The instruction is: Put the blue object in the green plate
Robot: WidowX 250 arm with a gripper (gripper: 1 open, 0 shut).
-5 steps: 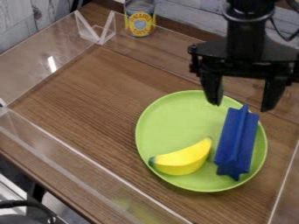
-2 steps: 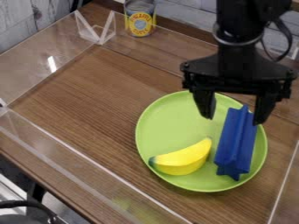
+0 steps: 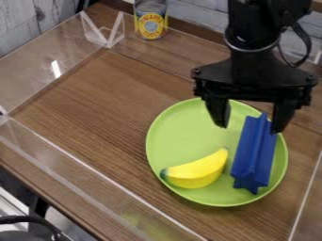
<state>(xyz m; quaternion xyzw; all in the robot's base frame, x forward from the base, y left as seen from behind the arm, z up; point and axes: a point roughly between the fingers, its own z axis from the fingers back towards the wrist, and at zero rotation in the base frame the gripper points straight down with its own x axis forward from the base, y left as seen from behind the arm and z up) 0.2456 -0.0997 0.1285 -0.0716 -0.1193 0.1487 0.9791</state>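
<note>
The blue object (image 3: pixel 255 153), a long ridged deep-blue bar, lies on the right side of the lime-green plate (image 3: pixel 176 132), running from the far rim toward the near one. A yellow banana (image 3: pixel 198 171) rests on the plate's near part, beside the bar's lower end. My black gripper (image 3: pixel 251 115) hangs just above the bar's far end, pointing down, with its fingers (image 3: pixel 221 110) spread wide apart and nothing between them. The bar is not held.
A clear plastic wall (image 3: pixel 51 141) runs around the wooden table (image 3: pixel 101 94), along the left and near sides. A yellow-labelled can (image 3: pixel 151 21) and a clear stand (image 3: pixel 101 30) sit at the back.
The gripper has shifted left and a little lower in the picture, over the plate. The blue bar and the banana have stayed in place.
</note>
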